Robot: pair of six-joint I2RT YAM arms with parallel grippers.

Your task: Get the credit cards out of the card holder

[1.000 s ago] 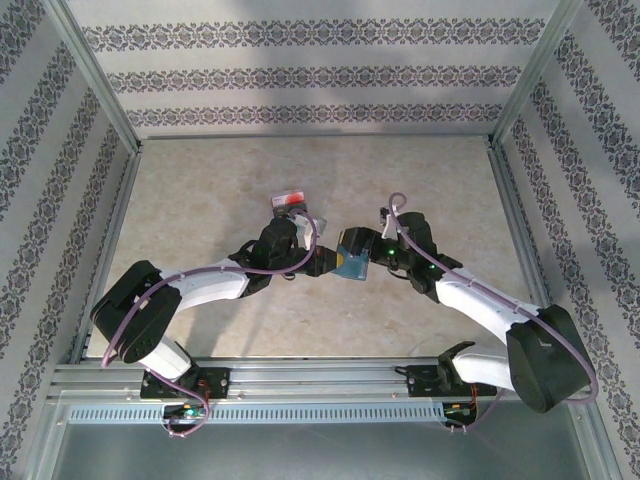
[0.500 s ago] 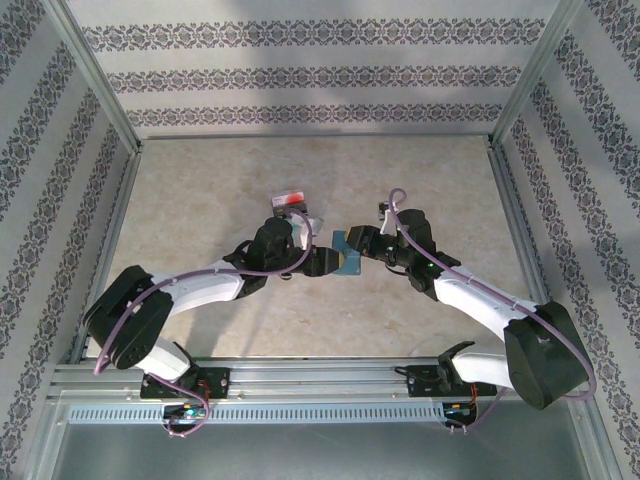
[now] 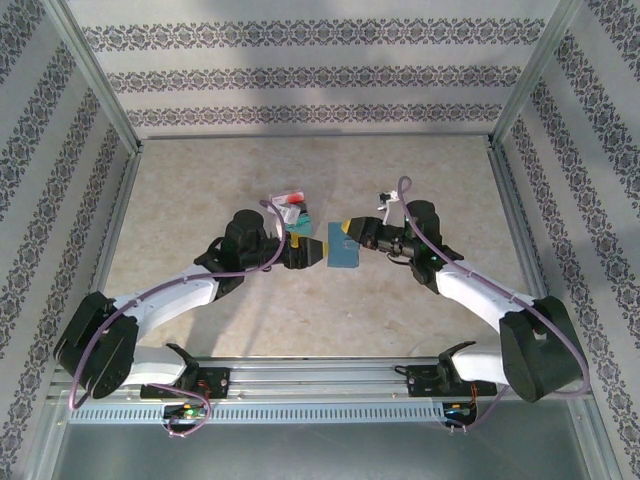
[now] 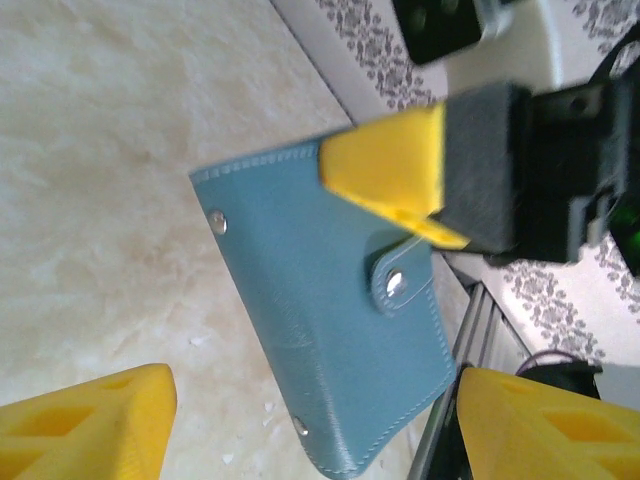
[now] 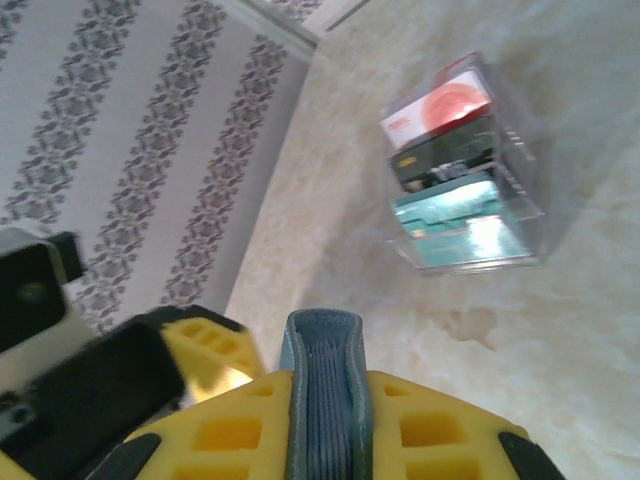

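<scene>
The left gripper [image 3: 308, 250] is standing with its jaws spread wide and gripping nothing. From the left wrist view its two fingers [image 4: 95, 425] are showing as blocky yellow wedges with a ribbed, moulded look, one on each side of the card holder. The left one is sitting apart from it, and the right one is just beside its lower corner.

Just beyond that gripper, three credit cards [image 3: 292, 210] are standing in a clear plastic box on the pale, marbled table [image 3: 200, 200]. They are thin, flat rectangles fanned over one another. In the right wrist view they are reading as one red-and-white card [image 5: 440, 108], one black card [image 5: 445, 155] and one teal-green card [image 5: 462, 228], with a clear, glossy border showing around the stack.

To the right, the single card holder [image 3: 342, 254] is hanging off the table in the right gripper's pinch, well clear of the cards. It is slate-blue with a fine grain and a stitched edge. It is folded shut under one rounded tab [image 4: 400, 285], and three small metal studs are showing.

The right gripper [image 3: 349, 232] is clamping down on the holder's upper edge, and its yellow fingers are pressing both faces. From its own wrist view the holder's [image 5: 322, 350] layered edge is sticking up between them.
</scene>
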